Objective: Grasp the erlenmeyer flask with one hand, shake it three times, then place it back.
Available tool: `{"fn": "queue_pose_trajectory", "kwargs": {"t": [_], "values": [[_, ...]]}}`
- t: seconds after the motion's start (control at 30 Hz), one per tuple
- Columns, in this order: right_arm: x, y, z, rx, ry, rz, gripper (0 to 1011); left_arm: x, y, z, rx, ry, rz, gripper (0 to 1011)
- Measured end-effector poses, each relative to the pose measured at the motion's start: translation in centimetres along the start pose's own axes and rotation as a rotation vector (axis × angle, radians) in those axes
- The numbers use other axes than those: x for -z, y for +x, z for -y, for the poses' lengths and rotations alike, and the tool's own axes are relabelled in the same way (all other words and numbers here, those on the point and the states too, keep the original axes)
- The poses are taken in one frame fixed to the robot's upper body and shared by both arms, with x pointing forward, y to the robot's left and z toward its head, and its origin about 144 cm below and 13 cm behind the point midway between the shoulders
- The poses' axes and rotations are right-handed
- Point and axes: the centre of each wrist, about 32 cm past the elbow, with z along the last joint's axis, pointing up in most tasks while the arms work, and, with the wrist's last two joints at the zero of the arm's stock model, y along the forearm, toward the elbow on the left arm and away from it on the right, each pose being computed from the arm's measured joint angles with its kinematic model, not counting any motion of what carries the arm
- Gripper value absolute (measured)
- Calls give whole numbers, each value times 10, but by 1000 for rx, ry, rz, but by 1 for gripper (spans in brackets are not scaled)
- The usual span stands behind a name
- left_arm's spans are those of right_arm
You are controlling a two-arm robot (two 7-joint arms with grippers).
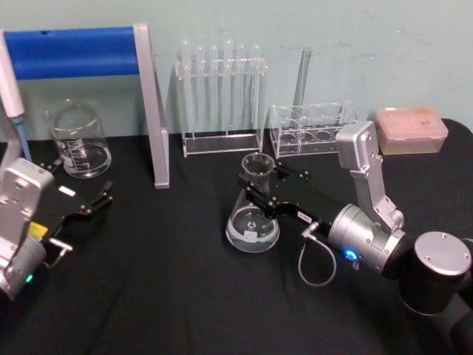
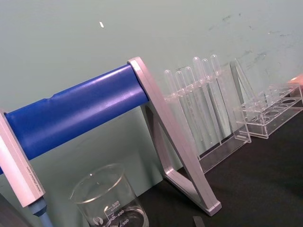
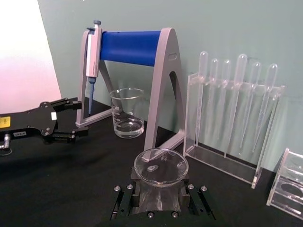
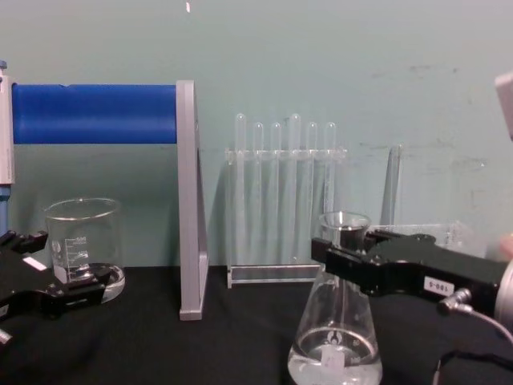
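Right gripper point(image 1: 259, 194) jaws are clamped on the neck of the erlenmeyer flask point(image 1: 253, 228), which is held upright just above the black table point(image 1: 170, 281) before the test tube rack point(image 1: 222, 96). Left gripper point(image 1: 83, 183) rests parked beside the beaker point(image 1: 77, 140), fingers apart

A laboratory; on the black table point(image 1: 170, 281) stands a blue-barred pipette stand point(image 1: 81, 52) with a pipette point(image 3: 93, 56) hung on it; a graduated beaker point(image 1: 77, 140) under it; a test-tube rack point(image 1: 220, 96) beside it.
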Motion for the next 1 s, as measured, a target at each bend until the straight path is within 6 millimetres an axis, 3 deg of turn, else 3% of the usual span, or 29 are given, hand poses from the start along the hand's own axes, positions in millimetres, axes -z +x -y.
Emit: {"fn": "queue_pose_trajectory", "kwargs": {"t": [1.0], "values": [[11,-5,0,-16,-40,-9,456,0,0,0,0,0,0,1001]]}}
